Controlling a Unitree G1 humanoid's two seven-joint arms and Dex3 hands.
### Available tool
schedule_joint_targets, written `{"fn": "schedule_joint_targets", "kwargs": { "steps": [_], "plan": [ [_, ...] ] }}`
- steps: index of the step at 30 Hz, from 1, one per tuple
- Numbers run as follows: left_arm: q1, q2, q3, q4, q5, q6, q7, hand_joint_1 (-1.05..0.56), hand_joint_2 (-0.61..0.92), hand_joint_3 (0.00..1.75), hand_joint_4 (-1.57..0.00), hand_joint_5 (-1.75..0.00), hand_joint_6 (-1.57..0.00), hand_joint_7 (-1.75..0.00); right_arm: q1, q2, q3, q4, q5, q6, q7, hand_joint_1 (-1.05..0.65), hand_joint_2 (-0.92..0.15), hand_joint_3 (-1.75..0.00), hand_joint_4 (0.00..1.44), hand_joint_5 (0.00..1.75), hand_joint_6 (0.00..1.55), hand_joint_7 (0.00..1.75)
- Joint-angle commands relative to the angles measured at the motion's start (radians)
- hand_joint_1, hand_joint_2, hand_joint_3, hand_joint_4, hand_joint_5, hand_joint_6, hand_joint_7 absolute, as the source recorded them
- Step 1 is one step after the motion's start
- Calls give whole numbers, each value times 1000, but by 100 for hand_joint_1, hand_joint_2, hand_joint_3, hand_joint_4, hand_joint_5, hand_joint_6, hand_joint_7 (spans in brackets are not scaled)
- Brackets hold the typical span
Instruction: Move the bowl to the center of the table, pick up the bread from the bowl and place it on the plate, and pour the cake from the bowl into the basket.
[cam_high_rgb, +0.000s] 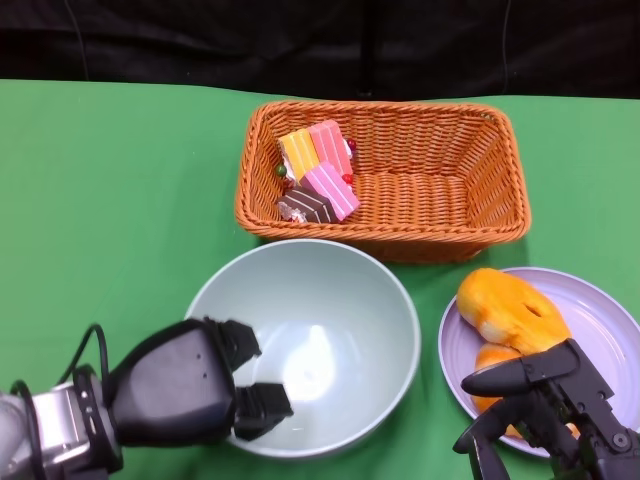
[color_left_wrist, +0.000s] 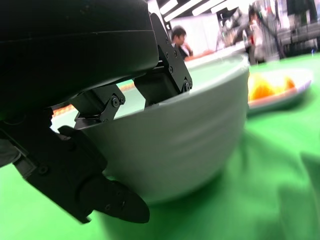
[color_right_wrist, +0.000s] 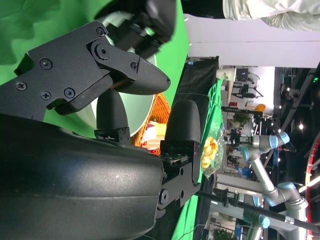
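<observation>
The pale green bowl (cam_high_rgb: 325, 300) stands empty near the middle of the table; its outer wall (color_left_wrist: 190, 135) fills the left wrist view. My left hand (cam_high_rgb: 190, 385) is letting go of its near-left rim, fingers (color_left_wrist: 162, 80) inside and the thumb (color_left_wrist: 100, 195) outside. Several cake slices (cam_high_rgb: 318, 172) lie in the left end of the wicker basket (cam_high_rgb: 500, 190) behind the bowl. The orange bread (cam_high_rgb: 510, 310) lies on the lilac plate (cam_high_rgb: 605, 310) to the right. My right hand (cam_high_rgb: 545, 405) hovers over the plate's near edge, fingers apart and holding nothing.
A green cloth (cam_high_rgb: 110, 200) covers the table, with bare room on the left. The basket's right half holds nothing. In the right wrist view, beyond my right hand (color_right_wrist: 125, 100), a room with another robot arm (color_right_wrist: 270, 165) shows.
</observation>
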Motion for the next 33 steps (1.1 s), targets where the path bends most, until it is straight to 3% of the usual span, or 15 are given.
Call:
{"fn": "schedule_joint_targets", "kwargs": {
  "steps": [1, 2, 4, 5, 7, 10, 14, 19, 24, 28, 33],
  "plan": [
    [-13, 31, -43, 28, -85, 7, -139, -30, 77, 2, -89, -151, -102, -63, 7, -3, 21, -30, -37, -14, 4, -19, -60, -103, 31, 173, 13, 155],
    [-4, 35, -43, 12, -141, 11, -245, -30, 78, 1, -90, -143, -108, -46, 8, -3, 22, -31, -34, -12, 5, -19, -60, -103, 31, 173, 12, 155],
    [20, 52, -36, -58, -276, 32, -487, -30, 86, 1, -77, -101, -96, -16, 9, -3, 22, -32, -33, -12, 5, -19, -60, -103, 30, 173, 13, 155],
    [31, 60, -32, -91, -332, 42, -579, -33, 90, 1, -71, -69, -82, -7, 8, -4, 22, -32, -33, -13, 6, -19, -60, -103, 31, 173, 12, 155],
    [52, 70, -20, -149, -426, 60, -696, -36, 92, 2, -70, -44, -72, -2, 9, -5, 22, -33, -31, -11, 8, -19, -60, -103, 31, 173, 12, 154],
    [86, 86, 7, -254, -592, 108, -874, -48, 92, 9, -56, -28, -53, 0, 7, -8, 19, -36, -21, -10, 13, -19, -60, -103, 30, 173, 12, 154],
    [115, 121, 50, -398, -824, 202, -1119, -64, 92, 10, -40, -17, -38, 0, 1, -15, 16, -41, -17, -7, 22, -20, -60, -102, 31, 172, 11, 153],
    [119, 148, 106, -497, -1058, 314, -1328, -83, 92, 18, -29, -9, -30, 0, -9, -21, 14, -42, -1, -2, 40, -21, -59, -101, 30, 171, 10, 152],
    [126, 158, 169, -583, -1278, 459, -1498, -84, 92, 19, -23, -6, -25, 0, -19, -23, 9, -46, 10, 5, 56, -21, -58, -101, 30, 171, 9, 151],
    [151, 153, 232, -638, -1441, 533, -1571, -82, 92, 14, -23, -7, -21, -1, -24, -29, 5, -59, 13, 20, 71, -23, -58, -101, 29, 171, 8, 151],
    [254, 79, 348, -693, -1651, 567, -1543, -72, 92, 12, -35, -15, -33, -6, -33, -35, 13, -81, 5, 48, 88, -21, -57, -102, 30, 170, 8, 152]
  ]
}}
